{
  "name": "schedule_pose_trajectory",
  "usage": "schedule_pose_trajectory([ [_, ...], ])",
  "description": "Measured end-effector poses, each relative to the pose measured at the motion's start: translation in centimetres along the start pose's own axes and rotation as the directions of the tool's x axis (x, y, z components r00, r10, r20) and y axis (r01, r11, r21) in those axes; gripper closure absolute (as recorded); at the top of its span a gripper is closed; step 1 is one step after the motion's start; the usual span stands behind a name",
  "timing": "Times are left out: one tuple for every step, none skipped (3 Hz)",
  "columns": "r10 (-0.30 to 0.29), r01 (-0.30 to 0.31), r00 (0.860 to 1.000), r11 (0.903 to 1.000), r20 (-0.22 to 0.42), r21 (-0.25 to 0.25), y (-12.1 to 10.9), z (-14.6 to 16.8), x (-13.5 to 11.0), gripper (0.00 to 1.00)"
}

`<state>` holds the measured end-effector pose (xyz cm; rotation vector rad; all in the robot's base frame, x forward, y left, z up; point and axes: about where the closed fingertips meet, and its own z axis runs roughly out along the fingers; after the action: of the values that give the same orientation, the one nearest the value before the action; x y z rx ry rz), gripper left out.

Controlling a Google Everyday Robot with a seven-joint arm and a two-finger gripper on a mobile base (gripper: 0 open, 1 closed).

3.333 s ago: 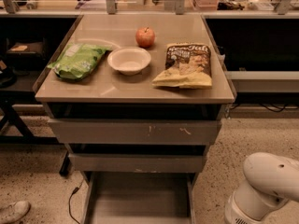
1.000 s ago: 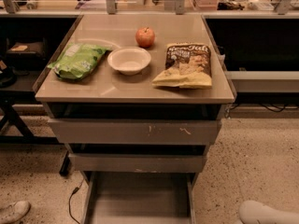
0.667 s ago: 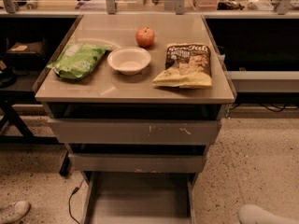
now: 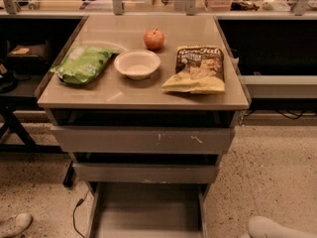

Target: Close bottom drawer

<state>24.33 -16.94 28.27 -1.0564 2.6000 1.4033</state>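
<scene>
The bottom drawer (image 4: 148, 209) is pulled out towards me under the cabinet. It is a shallow grey-beige tray with thin side rails, and its front panel is cut off by the lower edge of the camera view. Above it sit the middle drawer front (image 4: 146, 173) with a chipped lower edge and the wider top drawer front (image 4: 143, 140) with pale scratches. My gripper is out of view. Only a white rounded part of my arm (image 4: 277, 228) shows at the bottom right corner, right of the drawer.
On the cabinet top (image 4: 124, 90) lie a green bag (image 4: 81, 63), a white bowl (image 4: 137, 64), a red apple (image 4: 154, 38) and a chips bag (image 4: 197, 69). A shoe (image 4: 15, 224) and a cable (image 4: 77, 214) are on the floor at left. Dark shelving flanks both sides.
The white part of my arm at the bottom right has sunk lower and now shows only as a small piece. The drawers and the things on top have not moved.
</scene>
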Motion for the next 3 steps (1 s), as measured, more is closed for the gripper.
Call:
schedule_pose_trajectory([
  [0.000,0.001,0.999,0.9997,0.040,-0.024,-1.5,1.7,0.3,1.00],
  [-0.005,0.008,0.992,0.9996,0.128,-0.027,-3.9,3.0,0.2,1.00],
  [-0.016,0.019,0.980,0.9997,0.198,-0.016,-5.7,3.3,-0.5,1.00],
])
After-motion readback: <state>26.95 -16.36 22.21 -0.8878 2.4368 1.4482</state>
